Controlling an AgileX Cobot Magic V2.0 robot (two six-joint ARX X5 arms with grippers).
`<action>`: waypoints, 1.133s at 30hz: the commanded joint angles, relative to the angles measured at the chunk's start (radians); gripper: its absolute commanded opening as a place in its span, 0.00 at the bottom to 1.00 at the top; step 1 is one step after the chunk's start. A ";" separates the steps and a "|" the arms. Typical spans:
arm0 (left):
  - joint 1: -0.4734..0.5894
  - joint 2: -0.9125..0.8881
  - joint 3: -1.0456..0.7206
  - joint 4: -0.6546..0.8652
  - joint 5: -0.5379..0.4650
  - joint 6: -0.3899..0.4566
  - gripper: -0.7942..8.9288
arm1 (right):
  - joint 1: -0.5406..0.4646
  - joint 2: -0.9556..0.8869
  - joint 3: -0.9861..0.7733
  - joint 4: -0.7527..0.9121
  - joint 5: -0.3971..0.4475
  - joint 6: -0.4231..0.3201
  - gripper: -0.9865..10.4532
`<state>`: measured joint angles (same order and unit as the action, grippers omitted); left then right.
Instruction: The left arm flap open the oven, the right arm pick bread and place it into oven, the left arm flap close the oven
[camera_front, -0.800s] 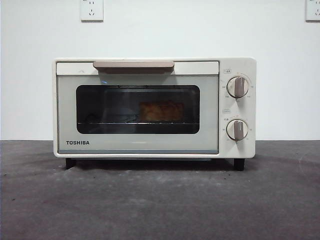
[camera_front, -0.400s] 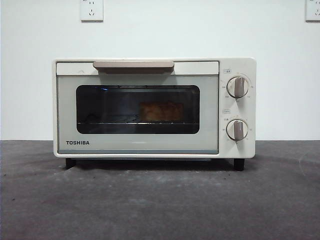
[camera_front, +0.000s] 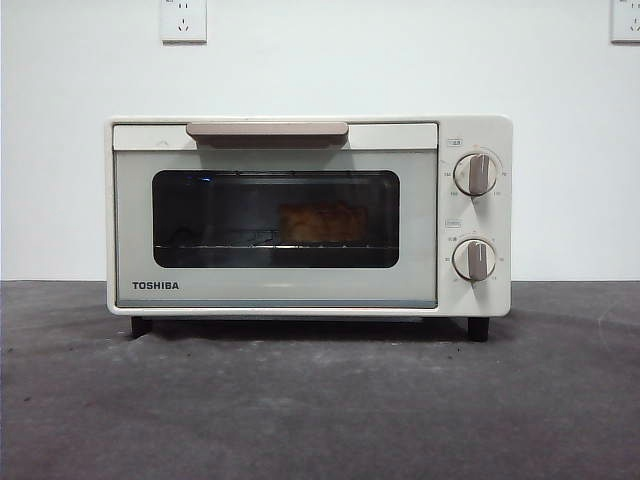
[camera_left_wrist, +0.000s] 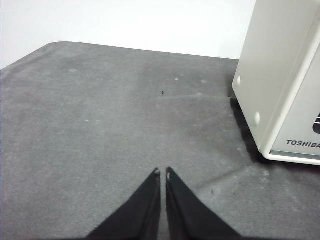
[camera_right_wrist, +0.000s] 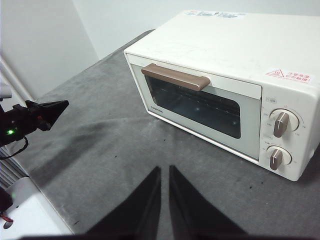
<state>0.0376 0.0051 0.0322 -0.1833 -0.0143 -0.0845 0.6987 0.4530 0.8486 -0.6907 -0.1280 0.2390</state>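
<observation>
The boxy cream oven (camera_front: 308, 215) sits mid-frame in the front view on a grey, felt-like table (camera_front: 320, 410), its door closed under a smooth beige bar handle (camera_front: 267, 129). Through the dark glossy window, right of centre, the lumpy golden bread (camera_front: 322, 222) rests on the thin wire rack (camera_front: 240, 244). Two ridged beige knobs (camera_front: 476, 174) stack on the right panel. The left gripper (camera_left_wrist: 162, 173) hangs over bare cloth beside the oven's side wall, pointed black jaws pressed nearly together. The right gripper (camera_right_wrist: 164, 170), above and in front of the oven, shows a narrow slit between its jaws.
</observation>
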 joint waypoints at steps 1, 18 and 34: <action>-0.007 -0.002 -0.020 -0.005 -0.006 0.016 0.11 | 0.006 0.002 0.017 0.011 0.001 -0.008 0.11; -0.010 -0.002 -0.020 -0.005 -0.005 0.016 0.11 | 0.006 0.002 0.017 0.011 0.001 -0.008 0.11; -0.010 -0.002 -0.020 -0.005 -0.005 0.016 0.11 | -0.248 -0.059 -0.064 0.040 0.102 -0.039 0.11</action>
<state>0.0280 0.0051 0.0322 -0.1829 -0.0170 -0.0841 0.4797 0.3939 0.8017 -0.6563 -0.0296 0.2127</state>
